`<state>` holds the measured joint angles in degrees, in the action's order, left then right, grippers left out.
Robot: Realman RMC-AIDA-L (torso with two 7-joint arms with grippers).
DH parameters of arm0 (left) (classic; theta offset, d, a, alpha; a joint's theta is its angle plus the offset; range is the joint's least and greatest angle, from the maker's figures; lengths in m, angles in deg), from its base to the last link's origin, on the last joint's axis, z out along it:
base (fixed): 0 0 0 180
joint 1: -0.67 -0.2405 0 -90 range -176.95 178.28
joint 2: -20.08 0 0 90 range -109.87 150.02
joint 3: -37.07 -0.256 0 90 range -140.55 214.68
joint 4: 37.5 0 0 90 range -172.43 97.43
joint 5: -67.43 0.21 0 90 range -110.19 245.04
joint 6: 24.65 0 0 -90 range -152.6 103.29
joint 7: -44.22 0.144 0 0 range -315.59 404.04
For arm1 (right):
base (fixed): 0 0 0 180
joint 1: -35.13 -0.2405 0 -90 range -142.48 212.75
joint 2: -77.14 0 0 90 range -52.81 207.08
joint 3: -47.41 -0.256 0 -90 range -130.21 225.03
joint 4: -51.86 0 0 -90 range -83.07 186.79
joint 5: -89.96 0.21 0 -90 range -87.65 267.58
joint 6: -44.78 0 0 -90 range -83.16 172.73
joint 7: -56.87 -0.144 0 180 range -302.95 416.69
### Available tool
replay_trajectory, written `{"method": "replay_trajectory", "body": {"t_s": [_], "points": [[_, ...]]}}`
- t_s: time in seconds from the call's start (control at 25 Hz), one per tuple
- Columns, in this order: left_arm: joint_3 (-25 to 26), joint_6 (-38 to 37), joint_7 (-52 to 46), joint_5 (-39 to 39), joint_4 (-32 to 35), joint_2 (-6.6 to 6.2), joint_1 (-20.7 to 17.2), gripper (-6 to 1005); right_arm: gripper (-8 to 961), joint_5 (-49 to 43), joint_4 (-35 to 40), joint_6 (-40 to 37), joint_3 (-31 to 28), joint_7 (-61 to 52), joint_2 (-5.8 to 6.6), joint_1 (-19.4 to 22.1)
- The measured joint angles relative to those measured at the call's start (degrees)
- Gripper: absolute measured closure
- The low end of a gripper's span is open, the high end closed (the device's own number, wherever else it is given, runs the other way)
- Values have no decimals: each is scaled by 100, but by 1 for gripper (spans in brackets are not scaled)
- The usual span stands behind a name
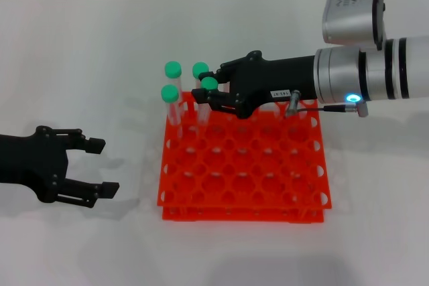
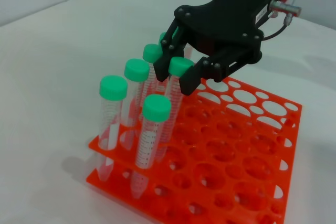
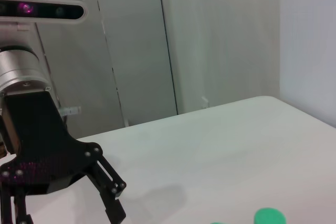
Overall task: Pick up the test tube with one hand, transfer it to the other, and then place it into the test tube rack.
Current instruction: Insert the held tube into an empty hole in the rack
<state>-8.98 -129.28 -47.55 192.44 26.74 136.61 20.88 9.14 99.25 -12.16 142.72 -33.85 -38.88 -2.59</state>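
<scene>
White worktop [image 1: 80, 58] carries the orange-red test tube rack [image 1: 244, 179], green-capped tubes standing in its far-left corner. Right hand [image 1: 213, 95], the white-labelled one with blue wrist light, reaches over that corner, fingers clamped around the test tube [image 2: 176, 85] just below its green cap; tube upright, lower end down in a rack hole among the other tubes [image 2: 113, 114]. Left hand [image 1: 100, 165] sits low over the worktop left of the rack, fingers spread apart, holding nothing
</scene>
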Motion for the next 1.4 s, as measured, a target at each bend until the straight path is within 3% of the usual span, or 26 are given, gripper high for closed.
{"method": "replay_trajectory", "body": {"t_s": [1.4], "points": [[0, 4, 63, -13, 0, 0, 0, 115, 669, 37, 5, -53, 15, -4, 0, -34]]}}
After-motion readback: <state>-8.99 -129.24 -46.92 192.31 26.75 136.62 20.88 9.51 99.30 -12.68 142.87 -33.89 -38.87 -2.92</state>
